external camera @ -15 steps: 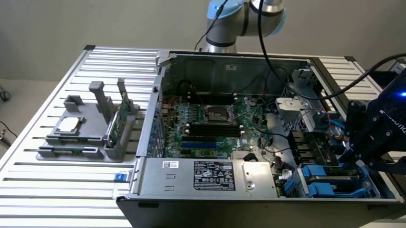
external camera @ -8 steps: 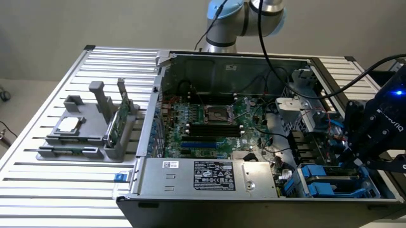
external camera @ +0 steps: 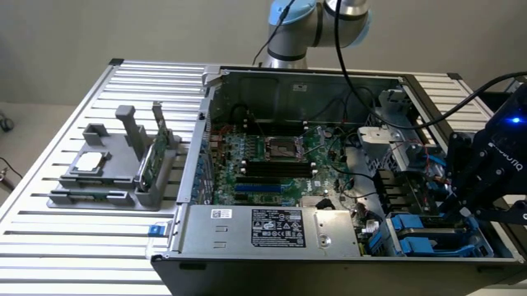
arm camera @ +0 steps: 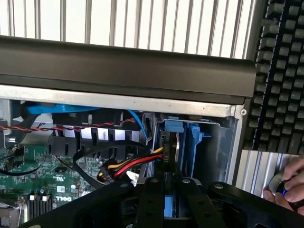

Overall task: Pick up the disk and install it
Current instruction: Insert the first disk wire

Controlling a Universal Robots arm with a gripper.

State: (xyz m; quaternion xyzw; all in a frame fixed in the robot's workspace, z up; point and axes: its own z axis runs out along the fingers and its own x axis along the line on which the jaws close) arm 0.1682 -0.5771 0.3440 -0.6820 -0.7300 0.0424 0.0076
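Jaws seemingly clamp the disk [arm camera: 172, 156] inside the case [arm camera: 123, 71].

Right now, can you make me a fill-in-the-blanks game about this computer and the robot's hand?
1. The robot's hand is down inside the open computer case, over the ____ plastic drive carriers.
2. The little holder with spare parts sits on the slatted table at the exterior view's ____ of the case.
3. Beside the case in the wrist view lies a black ____.
4. The green board lying flat in the case is the ____.

Missing words: blue; left; keyboard; motherboard
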